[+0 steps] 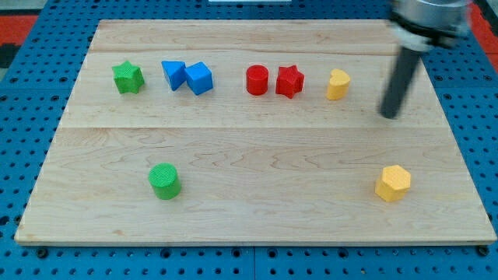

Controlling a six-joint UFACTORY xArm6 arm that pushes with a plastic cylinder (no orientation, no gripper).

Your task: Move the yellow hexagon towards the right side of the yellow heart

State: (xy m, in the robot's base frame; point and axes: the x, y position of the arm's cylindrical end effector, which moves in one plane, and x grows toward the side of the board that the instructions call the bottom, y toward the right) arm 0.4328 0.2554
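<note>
The yellow hexagon lies near the view's bottom right of the wooden board. The yellow heart sits in the upper row, right of the red blocks. My tip is to the right of the heart and a little lower, above the hexagon in the view and well apart from both. The dark rod rises from it to the view's top right.
The upper row holds a green star, a blue triangle, a blue cube, a red cylinder and a red star. A green cylinder stands at the lower left.
</note>
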